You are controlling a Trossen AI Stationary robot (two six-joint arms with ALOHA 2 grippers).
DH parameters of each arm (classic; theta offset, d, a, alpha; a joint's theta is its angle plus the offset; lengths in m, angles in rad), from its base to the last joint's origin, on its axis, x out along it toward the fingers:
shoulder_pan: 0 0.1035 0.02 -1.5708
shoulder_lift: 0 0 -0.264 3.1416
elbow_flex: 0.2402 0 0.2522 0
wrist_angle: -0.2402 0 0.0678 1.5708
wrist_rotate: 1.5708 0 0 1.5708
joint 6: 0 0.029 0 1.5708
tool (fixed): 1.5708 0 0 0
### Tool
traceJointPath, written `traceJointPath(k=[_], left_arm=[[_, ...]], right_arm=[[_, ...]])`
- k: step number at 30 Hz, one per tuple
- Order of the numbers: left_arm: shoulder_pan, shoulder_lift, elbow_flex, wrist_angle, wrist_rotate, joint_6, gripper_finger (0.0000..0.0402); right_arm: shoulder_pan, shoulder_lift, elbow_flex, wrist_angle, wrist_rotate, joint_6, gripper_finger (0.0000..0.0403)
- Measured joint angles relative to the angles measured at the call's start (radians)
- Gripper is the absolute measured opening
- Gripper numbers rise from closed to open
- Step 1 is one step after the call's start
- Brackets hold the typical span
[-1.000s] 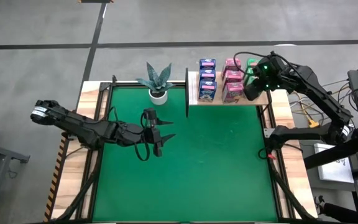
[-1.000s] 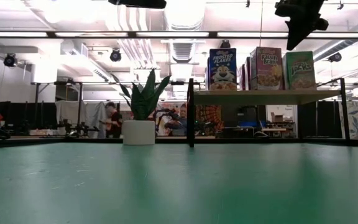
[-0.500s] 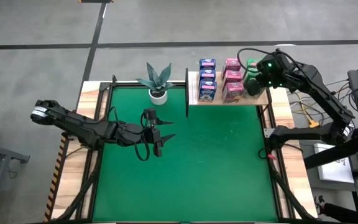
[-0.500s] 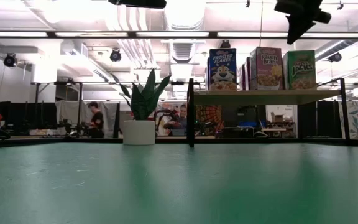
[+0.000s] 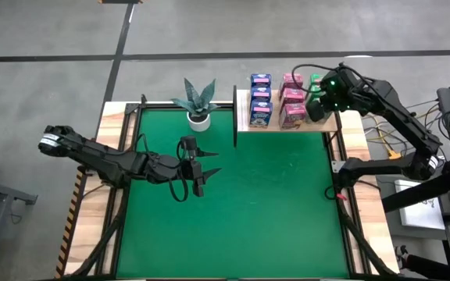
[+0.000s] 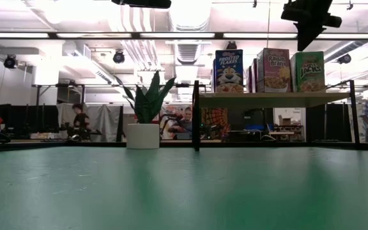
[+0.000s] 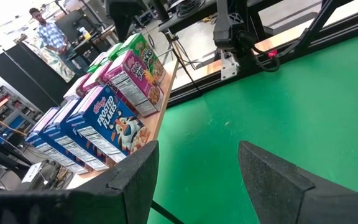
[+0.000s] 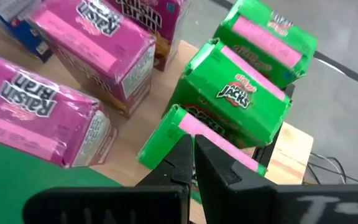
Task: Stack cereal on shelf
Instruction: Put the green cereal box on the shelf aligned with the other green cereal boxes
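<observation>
The cereal boxes stand upright on the light-wood shelf at the table's far right: three blue, three pink and three green, each colour in a row running near to far. My right gripper is shut and empty. It points down just above the nearest green box; in the low view the right gripper hangs clear over the green boxes. My left gripper is open and empty above the middle left of the green mat.
A potted plant stands at the far edge, left of the shelf. The shelf's black upright rises at its left end. The green mat lies bare in front of the shelf. People move in the room behind the table.
My right gripper has stayed over the green boxes, rising a little and coming back down. The boxes have kept still.
</observation>
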Motion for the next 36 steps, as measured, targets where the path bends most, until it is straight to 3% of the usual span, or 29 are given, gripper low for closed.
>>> traceJointPath(k=[11,21,36], left_arm=[[0.0,0.0,0.0,-0.003,0.0,0.0,0.0204],[0.0,0.0,0.0,-0.002,0.0,0.0,0.0204],[0.0,0.0,0.0,0.002,0.002,0.001,0.0204]], right_arm=[[0.0,-0.004,-0.051,0.007,-0.004,-0.002,0.0009],[0.0,-0.041,-0.053,-0.004,-0.057,-0.112,0.0009],[0.0,-0.026,-0.053,0.013,-0.026,-0.106,0.0009]])
